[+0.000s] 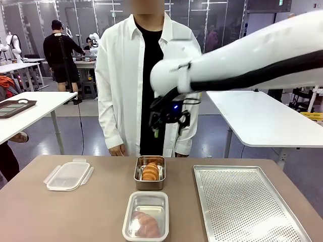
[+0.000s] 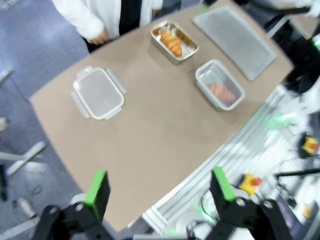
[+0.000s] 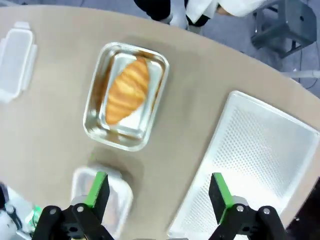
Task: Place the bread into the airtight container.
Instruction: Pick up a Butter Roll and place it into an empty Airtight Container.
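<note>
Golden, ridged croissant-shaped bread (image 3: 128, 90) lying in shiny rectangular steel tray (image 3: 95, 130), below and ahead of right gripper (image 3: 156, 192); jaws wide apart, holding nothing. Long axis running along the tray's length, away from the robot. Nearer the right arm than left gripper (image 2: 160, 192), likewise spread and empty

Glossy metal tin (image 3: 125, 95), perforated matt tray (image 3: 255, 165)
</note>
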`<state>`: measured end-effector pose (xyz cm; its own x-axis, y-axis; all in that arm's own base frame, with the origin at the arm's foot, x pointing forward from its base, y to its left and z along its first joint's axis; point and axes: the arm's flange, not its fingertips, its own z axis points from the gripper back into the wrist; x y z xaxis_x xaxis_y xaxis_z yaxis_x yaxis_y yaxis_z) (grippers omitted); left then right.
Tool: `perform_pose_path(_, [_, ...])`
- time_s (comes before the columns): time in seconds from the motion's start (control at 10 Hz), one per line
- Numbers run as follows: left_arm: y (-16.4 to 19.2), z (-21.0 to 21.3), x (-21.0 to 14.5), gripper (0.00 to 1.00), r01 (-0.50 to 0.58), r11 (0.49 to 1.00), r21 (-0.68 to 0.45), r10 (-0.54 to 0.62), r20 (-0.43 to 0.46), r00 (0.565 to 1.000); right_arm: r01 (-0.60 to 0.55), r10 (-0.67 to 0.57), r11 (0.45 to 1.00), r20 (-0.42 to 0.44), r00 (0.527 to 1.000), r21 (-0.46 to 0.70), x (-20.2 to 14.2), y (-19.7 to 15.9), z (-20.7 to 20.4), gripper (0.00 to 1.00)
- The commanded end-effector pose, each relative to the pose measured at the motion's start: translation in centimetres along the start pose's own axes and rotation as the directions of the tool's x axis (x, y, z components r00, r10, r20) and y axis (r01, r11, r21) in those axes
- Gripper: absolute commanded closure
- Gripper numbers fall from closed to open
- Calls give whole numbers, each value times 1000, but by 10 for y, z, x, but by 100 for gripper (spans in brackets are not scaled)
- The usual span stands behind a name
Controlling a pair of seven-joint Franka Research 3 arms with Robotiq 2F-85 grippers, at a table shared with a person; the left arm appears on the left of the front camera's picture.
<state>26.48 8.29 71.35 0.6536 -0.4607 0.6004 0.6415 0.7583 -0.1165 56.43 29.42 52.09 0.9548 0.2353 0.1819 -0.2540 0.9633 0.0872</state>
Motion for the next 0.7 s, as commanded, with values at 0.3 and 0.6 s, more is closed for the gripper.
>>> perform_pose_path(0.3, [0,2,1,0,17,1000,-8,-17,0,1000,-192,188,971,39,981,141,-128,-149,126,0])
perform_pose_path(0.6, [0,2,1,0,17,1000,-8,-17,0,1000,-205,191,977,183,965,60,-212,-211,216,0])
